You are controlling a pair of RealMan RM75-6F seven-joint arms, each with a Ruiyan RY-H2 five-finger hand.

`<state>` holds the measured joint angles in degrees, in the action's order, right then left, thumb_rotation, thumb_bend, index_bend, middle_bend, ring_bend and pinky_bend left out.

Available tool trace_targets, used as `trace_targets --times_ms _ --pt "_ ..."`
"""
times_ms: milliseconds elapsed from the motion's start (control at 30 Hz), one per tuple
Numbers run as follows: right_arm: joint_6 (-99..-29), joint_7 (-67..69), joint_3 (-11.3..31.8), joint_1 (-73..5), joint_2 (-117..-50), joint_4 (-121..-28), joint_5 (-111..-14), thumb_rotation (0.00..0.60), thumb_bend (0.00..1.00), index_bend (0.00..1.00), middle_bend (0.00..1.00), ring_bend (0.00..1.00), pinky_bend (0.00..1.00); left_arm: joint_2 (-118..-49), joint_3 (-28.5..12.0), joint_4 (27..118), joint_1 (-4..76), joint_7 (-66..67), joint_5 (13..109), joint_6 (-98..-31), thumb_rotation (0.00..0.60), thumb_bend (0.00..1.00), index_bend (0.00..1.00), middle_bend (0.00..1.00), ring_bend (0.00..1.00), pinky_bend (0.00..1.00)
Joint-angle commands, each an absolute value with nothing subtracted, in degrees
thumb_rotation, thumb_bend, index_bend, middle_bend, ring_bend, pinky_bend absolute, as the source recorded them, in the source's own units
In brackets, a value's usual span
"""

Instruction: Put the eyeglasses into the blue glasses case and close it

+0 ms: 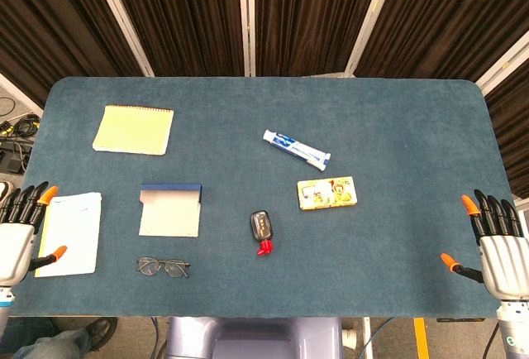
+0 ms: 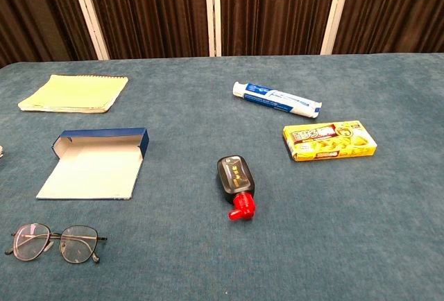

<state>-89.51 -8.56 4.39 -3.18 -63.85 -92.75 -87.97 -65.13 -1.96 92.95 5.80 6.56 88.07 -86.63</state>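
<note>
The eyeglasses [image 1: 163, 267] [image 2: 54, 241] lie folded near the front edge, thin dark frames, just in front of the blue glasses case [image 1: 171, 209] [image 2: 97, 161]. The case lies open, its pale lid flap flat toward me and its blue box part behind. My left hand [image 1: 21, 231] hovers at the far left edge with fingers spread and nothing in it. My right hand [image 1: 492, 241] is at the far right edge, also spread and holding nothing. Neither hand shows in the chest view.
A yellow notepad [image 1: 133, 130] [image 2: 74, 93] lies at the back left, a white paper pad [image 1: 72, 233] beside my left hand. A toothpaste tube [image 1: 296, 149] [image 2: 276, 99], a yellow box [image 1: 326, 193] [image 2: 329, 141] and a small black bottle with red cap [image 1: 262, 232] [image 2: 236, 182] lie mid-table.
</note>
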Motion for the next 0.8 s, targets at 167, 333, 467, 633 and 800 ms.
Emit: trace_targets --times_ms 167,333,467,633,800 --pt "-89.44 -8.21 4.33 -3.21 -63.71 -92.78 -88.16 0.600 0.00 0.00 0.00 0.00 0.00 -64.94 -1.69 93.30 5.61 6.47 88.12 -86.57 0.600 0.00 0.00 0.00 0.00 0.00" --pt "-89.38 -8.06 4.18 -3.18 -63.65 -93.11 -88.41 0.600 0.00 0.00 0.00 0.00 0.00 -64.51 -0.05 94.63 6.07 5.19 89.67 -84.59 0.600 0.00 0.05 0.00 0.00 0.00" --pt "-89.41 -8.11 4.19 -3.20 -63.53 -93.40 -88.58 0.600 0.00 0.00 0.00 0.00 0.00 -65.09 2.27 96.13 7.58 6.40 92.17 -80.60 0.600 0.00 0.18 0.00 0.00 0.00" --pt "-89.37 -6.67 4.25 -3.14 -62.82 -94.07 -88.55 0.600 0.00 0.00 0.00 0.00 0.00 -69.23 3.52 98.24 9.89 14.32 91.93 -74.14 0.600 0.18 0.35 0.00 0.00 0.00" --pt "-88.56 -4.86 4.02 -3.29 -62.21 -94.12 -88.50 0.600 0.00 0.00 0.00 0.00 0.00 -73.65 2.87 99.54 11.27 21.03 88.18 -70.22 0.600 0.34 0.42 0.00 0.00 0.00"
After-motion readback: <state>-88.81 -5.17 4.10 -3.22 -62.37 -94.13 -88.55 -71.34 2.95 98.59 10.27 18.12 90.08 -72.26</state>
